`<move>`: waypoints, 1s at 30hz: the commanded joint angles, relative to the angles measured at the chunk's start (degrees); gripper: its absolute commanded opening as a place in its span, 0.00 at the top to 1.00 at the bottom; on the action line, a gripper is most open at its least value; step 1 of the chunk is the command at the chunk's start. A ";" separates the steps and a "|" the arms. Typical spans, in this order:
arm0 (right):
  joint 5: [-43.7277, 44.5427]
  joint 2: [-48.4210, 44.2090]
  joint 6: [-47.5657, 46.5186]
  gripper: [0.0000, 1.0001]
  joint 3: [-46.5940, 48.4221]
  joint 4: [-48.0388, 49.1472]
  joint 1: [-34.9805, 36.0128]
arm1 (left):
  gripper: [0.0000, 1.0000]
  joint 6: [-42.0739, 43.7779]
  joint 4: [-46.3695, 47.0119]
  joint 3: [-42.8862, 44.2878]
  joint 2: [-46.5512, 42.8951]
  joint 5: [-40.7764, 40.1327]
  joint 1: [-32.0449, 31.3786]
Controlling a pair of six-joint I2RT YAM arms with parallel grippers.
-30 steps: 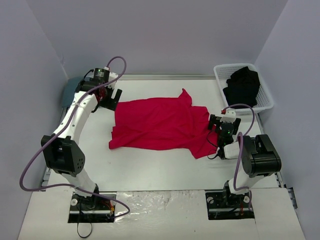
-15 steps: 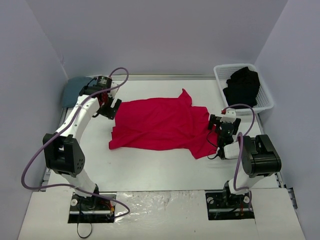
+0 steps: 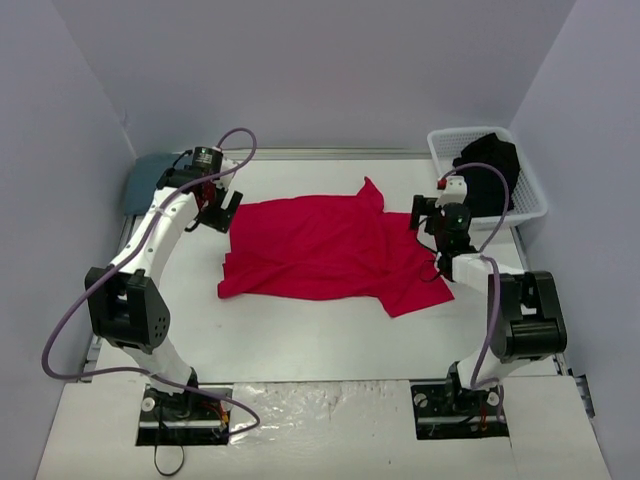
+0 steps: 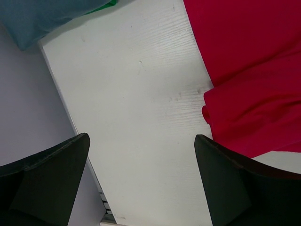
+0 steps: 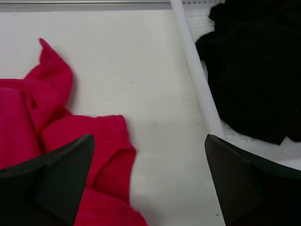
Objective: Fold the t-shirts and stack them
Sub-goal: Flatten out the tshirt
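Observation:
A bright red t-shirt (image 3: 320, 250) lies spread and rumpled on the middle of the white table. My left gripper (image 3: 222, 212) hovers open just beyond its far left corner, over bare table (image 4: 141, 179), with the red cloth (image 4: 254, 70) to its right. A slate blue-grey t-shirt (image 3: 145, 180) lies at the far left edge (image 4: 47, 16). My right gripper (image 3: 440, 212) is open above the red shirt's far right sleeve (image 5: 47, 117), nothing between its fingers (image 5: 148, 183). A black t-shirt (image 3: 487, 172) is heaped in the basket (image 5: 254, 61).
The white slatted basket (image 3: 530, 200) stands at the far right corner, its rim (image 5: 197, 75) close to my right gripper. Grey walls close in the left, back and right. A metal rail (image 3: 330, 154) runs along the table's far edge.
My right gripper has lifted from over the red shirt's right edge and moved away toward the basket. My left gripper has shifted slightly toward the shirt's far left corner.

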 commanded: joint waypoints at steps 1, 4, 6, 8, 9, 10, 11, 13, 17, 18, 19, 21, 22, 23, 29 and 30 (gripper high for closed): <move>-8.59 -4.87 -2.13 0.00 8.69 -17.65 -0.06 | 0.07 -0.41 0.58 -0.15 -2.45 -0.46 -0.33; -11.69 -5.93 -5.82 0.00 17.71 -31.36 -0.06 | 0.07 -0.06 0.58 0.29 -2.63 0.24 -0.24; -11.79 -4.97 -7.76 0.00 26.58 -41.64 -0.06 | 0.07 0.21 0.58 1.25 -2.71 0.51 -0.25; -11.79 -3.91 -8.91 0.00 32.41 -50.41 -0.06 | 0.07 0.64 0.76 2.05 -2.62 0.77 -0.25; -13.01 -3.73 -9.35 0.00 34.70 -52.81 -0.15 | 0.07 0.73 0.76 2.40 -2.45 0.94 -0.24; -14.41 -4.08 -10.40 0.00 36.99 -53.88 -0.23 | 0.07 0.91 0.67 3.27 -2.36 1.12 -0.33; -15.56 -4.61 -12.41 0.00 37.88 -56.50 -0.15 | 0.07 0.91 0.58 3.72 -2.19 1.38 -0.25; -19.43 -4.09 -15.49 0.00 42.60 -64.99 0.55 | 0.06 0.82 0.14 5.47 -1.84 2.52 -0.24; -15.50 0.48 -21.13 0.00 48.87 -73.22 3.37 | 0.05 -0.58 -0.82 9.33 -0.34 4.63 -0.24; -14.61 -0.03 -21.65 0.00 48.88 -73.05 3.02 | 0.06 -0.67 -1.96 10.48 0.70 5.16 -0.33; -15.47 -0.13 -22.18 0.00 49.05 -73.14 2.76 | 0.05 -0.50 -2.58 11.71 1.24 6.21 -0.33; -13.39 0.39 -20.18 0.00 50.01 -73.14 2.75 | 0.05 0.47 -3.63 14.87 2.64 6.83 -0.33; -12.15 0.92 -19.73 0.00 50.80 -74.18 2.67 | 0.05 1.69 -3.90 15.93 3.26 7.27 -0.33; -13.45 1.71 -20.34 0.00 52.29 -74.98 2.49 | 0.05 2.40 -4.16 18.20 3.79 7.71 -0.33; -14.87 3.82 -20.96 0.00 56.43 -78.41 1.96 | 0.10 6.27 -18.47 33.41 15.90 15.53 -0.42; -13.91 4.35 -20.35 0.00 56.78 -78.41 2.05 | 0.10 6.27 -18.49 34.65 16.44 15.71 -0.42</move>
